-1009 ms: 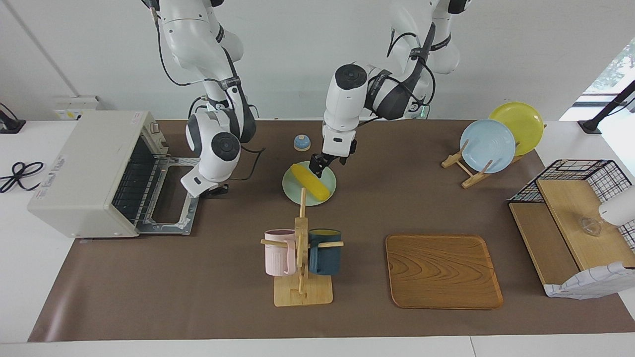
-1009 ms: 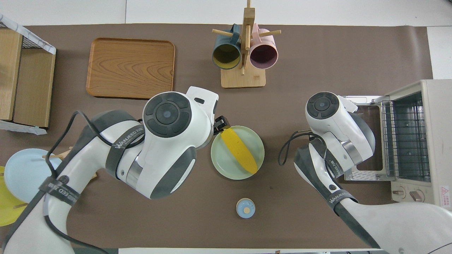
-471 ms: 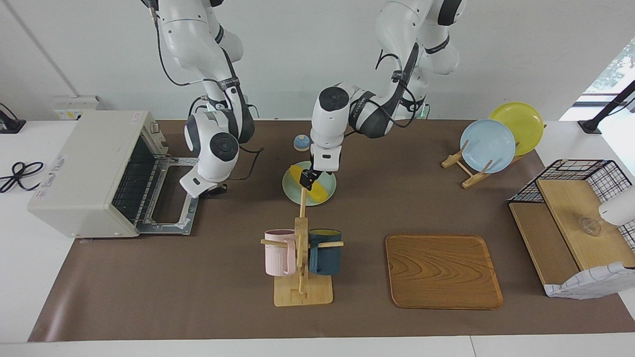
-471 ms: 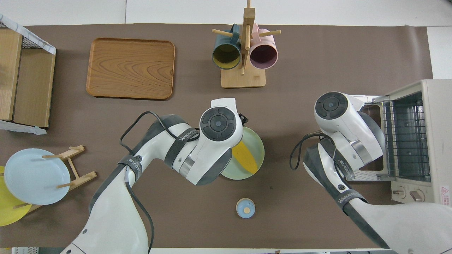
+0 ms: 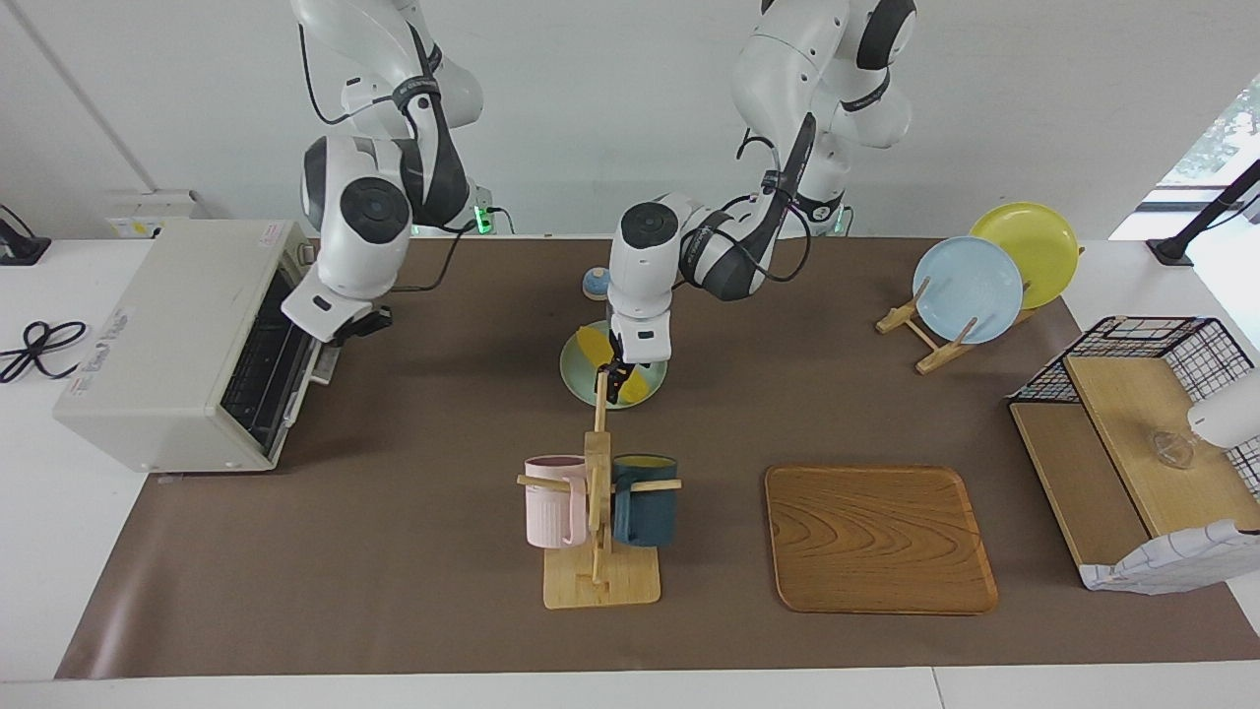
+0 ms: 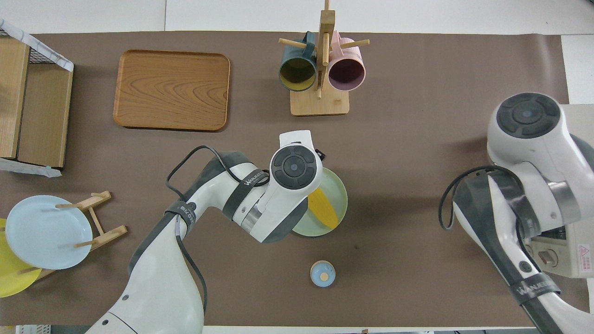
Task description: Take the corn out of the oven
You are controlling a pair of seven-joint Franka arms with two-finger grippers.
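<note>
Brown matting [image 5: 394,551] is covering the table, and everything is sitting on it. Largest of the things, the oven [image 5: 172,345] is standing at the right arm's end of the table, and its door is looking nearly shut in the facing view. The right gripper [image 5: 362,323] is hanging at the upper edge of that door with its fingertips clenched together; whether it is touching the door cannot be told. Next in size, a wooden tray [image 5: 879,539] is lying farther from the robots, toward the left arm's end, and a wire basket [image 5: 1142,345] with wooden shelves is sitting at that end's edge. A mug rack [image 5: 598,512] is standing beside the tray, carrying a pink mug [image 5: 553,502] and a dark blue mug [image 5: 647,502]. A plate stand [image 5: 920,335] is holding a blue plate [image 5: 967,290] and a yellow plate [image 5: 1029,246] upright. A pale green plate [image 6: 335,195] is resting mid-table, and the corn [image 6: 323,209] is lying across it, out of the oven. The left gripper [image 5: 617,379] is hovering low over the corn, its fingers released and spread, gripping nothing. Smallest, a round blue bell [image 6: 322,273] is sitting nearer to the robots than the green plate.
</note>
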